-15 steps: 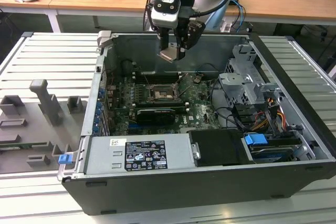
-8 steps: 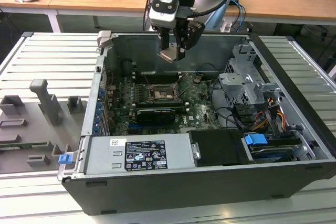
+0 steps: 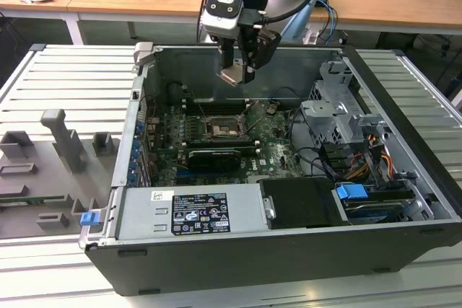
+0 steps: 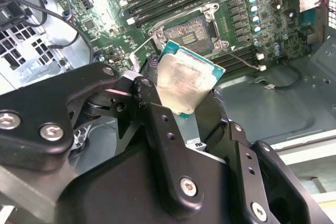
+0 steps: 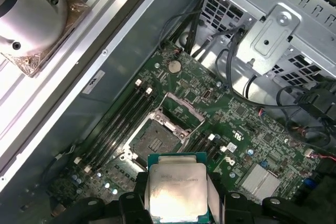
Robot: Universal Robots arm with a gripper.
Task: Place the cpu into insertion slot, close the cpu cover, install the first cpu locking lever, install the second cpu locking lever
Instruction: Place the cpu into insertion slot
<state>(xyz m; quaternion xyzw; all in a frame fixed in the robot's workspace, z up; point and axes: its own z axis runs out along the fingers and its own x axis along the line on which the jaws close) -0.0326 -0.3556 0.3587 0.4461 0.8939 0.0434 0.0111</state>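
In the exterior view, the insertion slot (image 3: 220, 129) lay uncovered on the green board (image 3: 271, 151). Well above it and slightly rightward, my gripper (image 3: 237, 70) pinched the cpu (image 3: 232, 76) by its edges. I judged it should come down level, squared to the socket's rim, without force.

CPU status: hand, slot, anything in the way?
Hand shut on cpu, raised over the circuit board. Insertion slot bare, cpu not yet seated. Nothing seen between them.
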